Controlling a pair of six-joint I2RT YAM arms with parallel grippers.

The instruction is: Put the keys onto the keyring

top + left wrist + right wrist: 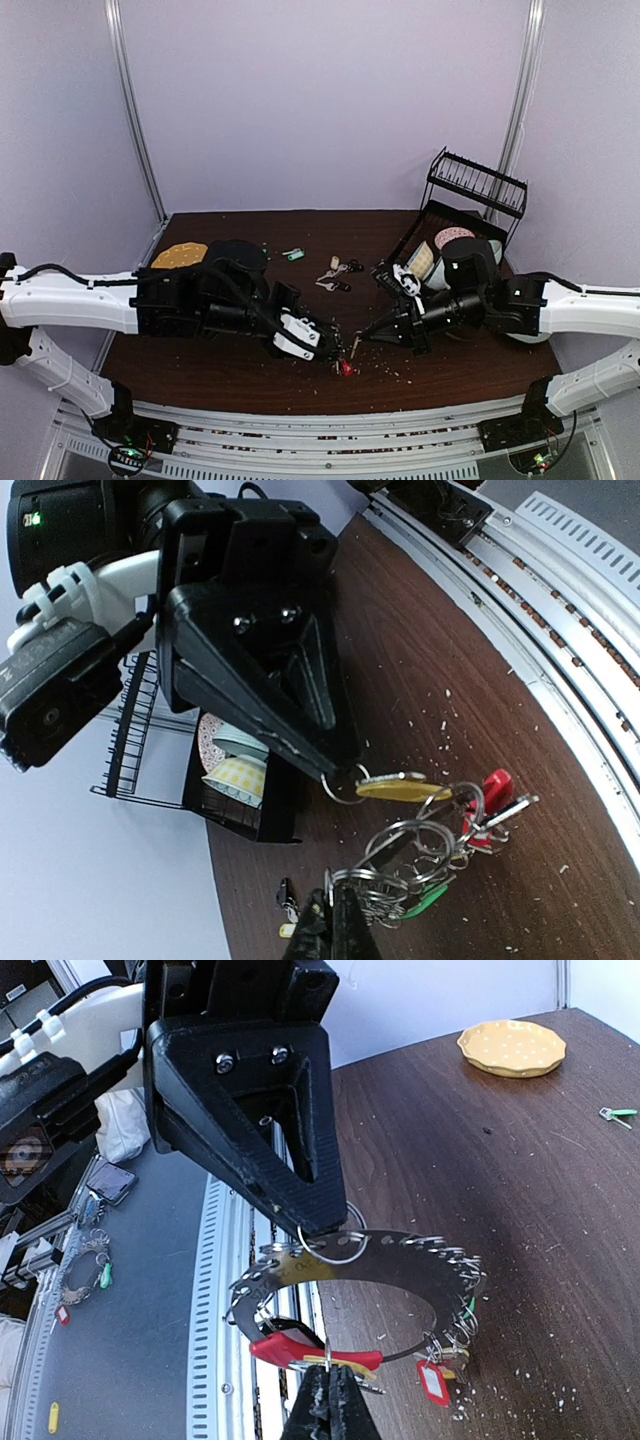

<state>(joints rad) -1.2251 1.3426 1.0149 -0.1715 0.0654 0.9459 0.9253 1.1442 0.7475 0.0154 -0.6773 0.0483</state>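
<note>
Well forward of the dish rack (470,190), both pincers are clamped tight, the left one on the keyring (400,1245). The left gripper (320,1228) and right gripper (340,770) each nip a thin wire ring, likely to put the right one's key on the loop. Flat silver band, red plastic arc; a green-tagged key (618,1113) lies loose, level with the rack.

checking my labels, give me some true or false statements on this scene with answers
1. The left end effector and the right end effector are both shut. True.
2. The round yellow plate sits in the black wire dish rack. False: the plate lies on the brown wooden table, away from the rack.
3. A red plastic tag hangs on the large silver keyring loop. True.
4. No keys lie loose on the table. False: a green-tagged silver key and a small key bunch do.
</note>
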